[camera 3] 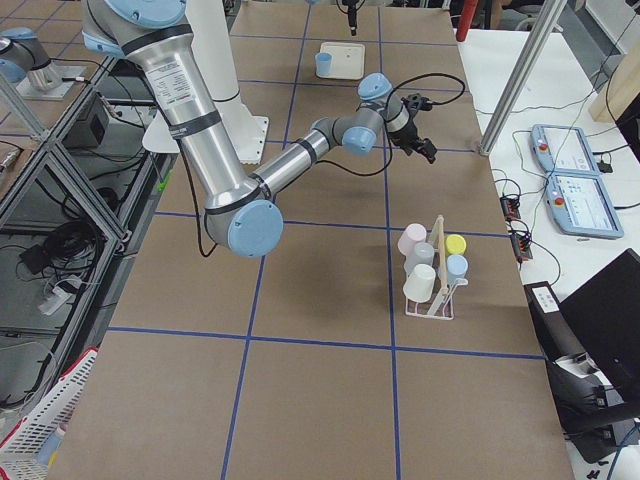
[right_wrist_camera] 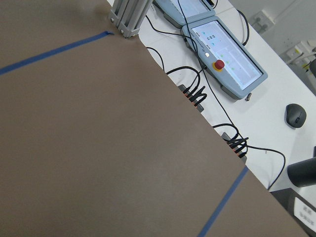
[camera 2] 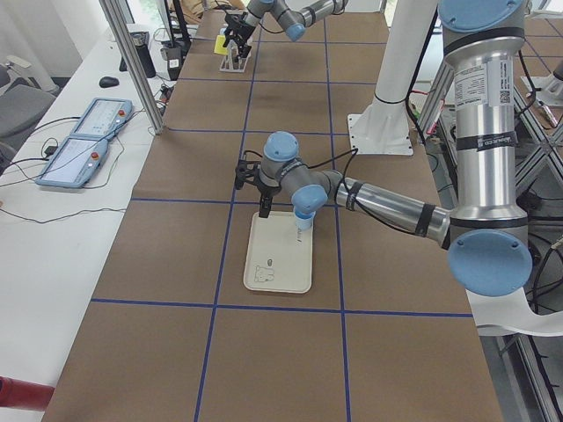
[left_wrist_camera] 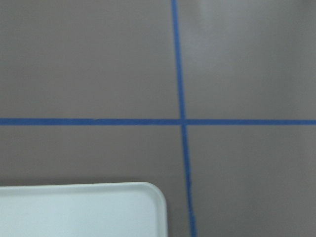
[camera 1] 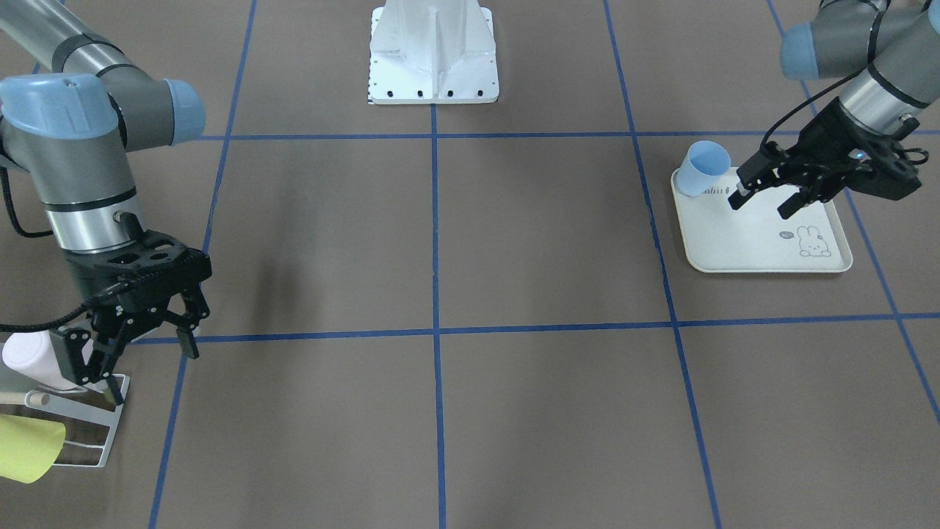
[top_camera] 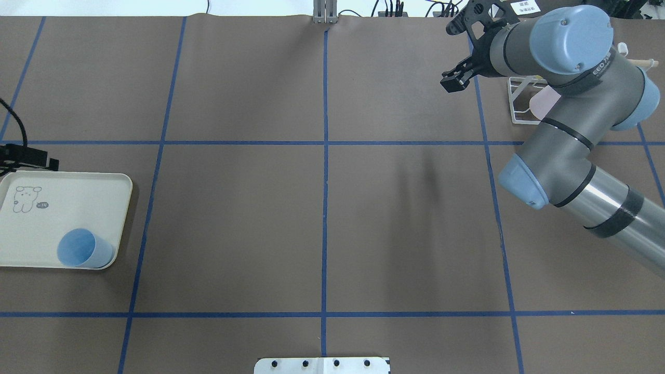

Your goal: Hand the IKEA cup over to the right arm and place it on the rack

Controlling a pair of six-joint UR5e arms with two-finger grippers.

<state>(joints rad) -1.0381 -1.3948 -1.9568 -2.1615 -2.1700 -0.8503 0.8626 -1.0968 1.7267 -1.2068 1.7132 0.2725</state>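
Overhead exterior puts the tray at 9 o'clock on the table, near that end. The cup stands in the tray's 5 o'clock corner, close against the rim.

From the front-facing camera, my left claw hangs over the tray with its fingers spread and nothing between them. It is high above the table, well apart from the cup. The tray floor under the claw is bare as far as the rabbit print at the far corner.

My right claw is at the other end of the table, well apart from the left one. Its fingers are parted and hold nothing. It hovers high over bare table, off to the side of the rack and a pale cup, and a yellow cup sits further along the rack.

A wide stretch of brown table crossed by blue tape lines lies between my two claws. The white base plate is at 12 o'clock in that view.

My left wrist camera shows only the tray's rounded corner and a tape crossing.
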